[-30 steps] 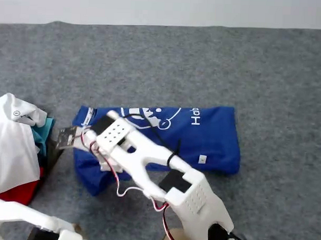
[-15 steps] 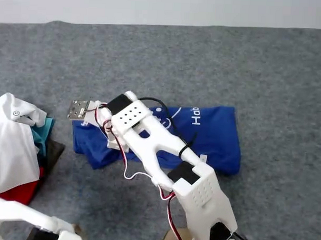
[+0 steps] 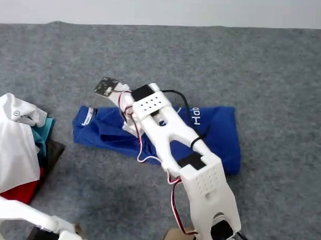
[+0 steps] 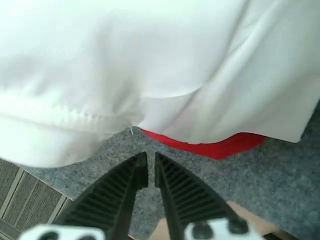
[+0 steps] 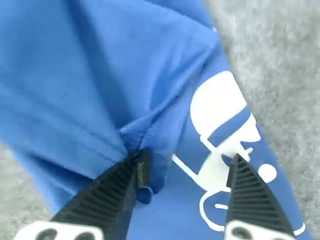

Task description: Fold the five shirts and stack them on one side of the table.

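Note:
A blue shirt with white print lies mid-table, its near-left part folded up over itself. My right arm stretches over its left half. In the right wrist view my right gripper is open just above the blue shirt, and a pucker of cloth bunches against one finger. At the left edge lies a pile: a white shirt over teal and red ones. My left gripper is shut, empty, beside the white shirt and the red shirt.
Grey carpet covers the table, with open room behind and to the right of the blue shirt. The left arm's white link lies along the near-left corner. A pale wall runs behind the table's far edge.
My right arm swung away from me and to the right, drawing the blue shirt's near-left flap up over the shirt. The pile and the left arm stayed put.

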